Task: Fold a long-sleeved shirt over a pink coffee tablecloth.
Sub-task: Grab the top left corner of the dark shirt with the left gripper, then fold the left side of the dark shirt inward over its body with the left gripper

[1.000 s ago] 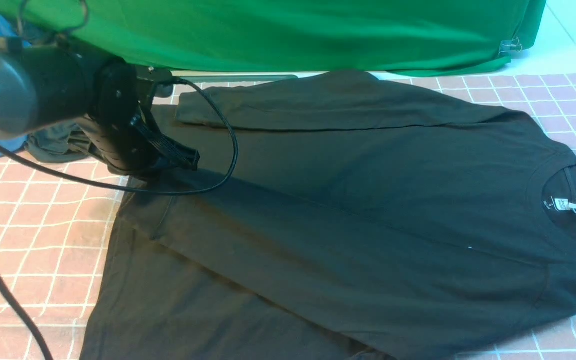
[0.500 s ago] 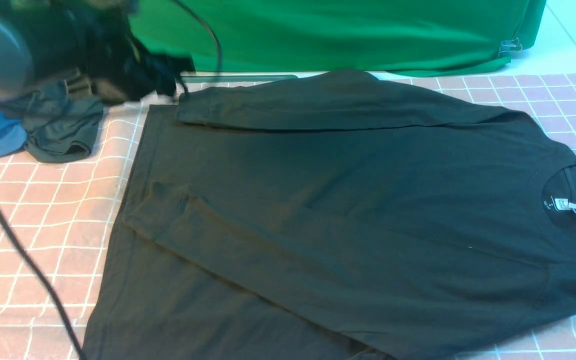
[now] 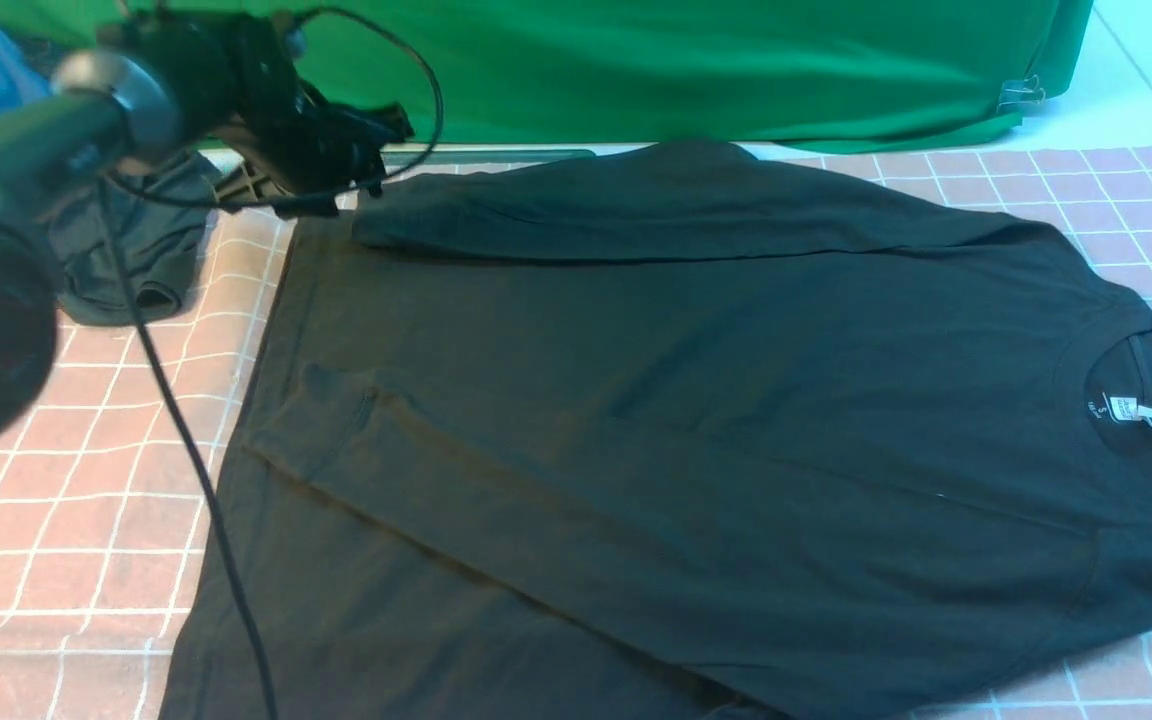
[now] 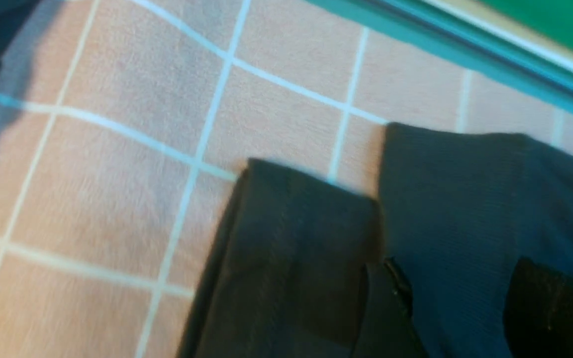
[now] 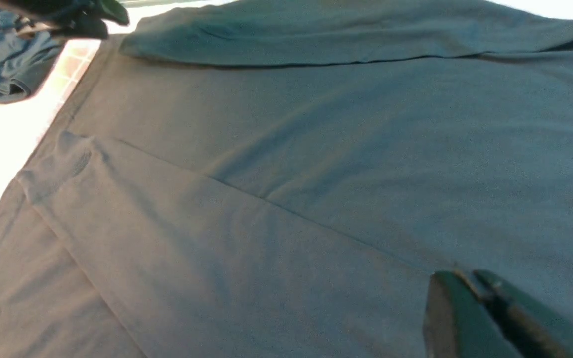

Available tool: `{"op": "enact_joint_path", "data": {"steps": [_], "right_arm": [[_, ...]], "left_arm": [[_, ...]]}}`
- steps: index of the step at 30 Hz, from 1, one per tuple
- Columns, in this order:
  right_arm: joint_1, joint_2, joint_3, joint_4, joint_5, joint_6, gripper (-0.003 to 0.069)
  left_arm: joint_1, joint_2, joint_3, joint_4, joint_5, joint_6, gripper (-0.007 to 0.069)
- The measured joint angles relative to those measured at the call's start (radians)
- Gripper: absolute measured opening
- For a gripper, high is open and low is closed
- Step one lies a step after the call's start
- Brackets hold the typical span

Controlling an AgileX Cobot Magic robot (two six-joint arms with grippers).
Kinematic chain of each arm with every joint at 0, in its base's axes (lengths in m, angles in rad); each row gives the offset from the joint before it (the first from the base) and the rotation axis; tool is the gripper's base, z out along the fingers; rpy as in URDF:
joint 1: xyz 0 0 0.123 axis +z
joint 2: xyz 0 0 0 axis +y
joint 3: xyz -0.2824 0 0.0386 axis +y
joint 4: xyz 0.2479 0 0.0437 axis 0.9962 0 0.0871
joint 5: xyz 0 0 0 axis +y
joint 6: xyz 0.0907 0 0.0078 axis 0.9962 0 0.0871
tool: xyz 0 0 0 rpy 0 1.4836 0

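On the pink coffee tablecloth (image 3: pixel 86 480) lies the long-sleeved shirt (image 3: pixel 686 420).

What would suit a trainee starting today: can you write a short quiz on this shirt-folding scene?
1. True or false: both sleeves of the shirt lie folded across its body.
2. What lies under the shirt? A bare wood; B pink checked tablecloth; C white towel.
3. Which gripper is near the collar, and is it open or shut?
Key: 1 true. 2 B. 3 the right gripper, shut.
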Motion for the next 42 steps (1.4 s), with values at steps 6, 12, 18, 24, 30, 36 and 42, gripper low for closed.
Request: {"op": "enact_joint_path", "data": {"steps": [6, 12, 18, 24, 30, 36, 42], "right_arm": [[0.0, 0.0, 0.0, 0.0, 0.0, 0.0, 0.007], [0.0, 0.0, 0.0, 0.0, 0.0, 0.0, 0.007], [0.0, 0.0, 0.0, 0.0, 0.0, 0.001, 0.007], [0.0, 0.0, 0.0, 0.0, 0.0, 0.001, 0.007], [0.0, 0.0, 0.0, 0.0, 0.0, 0.001, 0.007], [0.0, 0.0, 0.0, 0.0, 0.0, 0.002, 0.007], [0.0, 0.0, 0.0, 0.0, 0.0, 0.002, 0.007]], "left_arm": [[0.001, 0.062, -0.006, 0.012, -0.059, 0.001, 0.0356], [0.001, 0.067, -0.012, -0.015, -0.065, 0.06, 0.0292], [0.002, 0.064, -0.013, -0.041, -0.029, 0.095, 0.0047], [0.002, -0.007, -0.012, -0.056, 0.074, 0.107, 0.0031], [0.002, -0.137, -0.012, -0.069, 0.203, 0.14, 0.0031], [0.002, -0.202, -0.012, -0.134, 0.356, 0.188, 0.0031], [0.001, -0.227, -0.012, -0.148, 0.527, 0.196, 0.0031]]}}
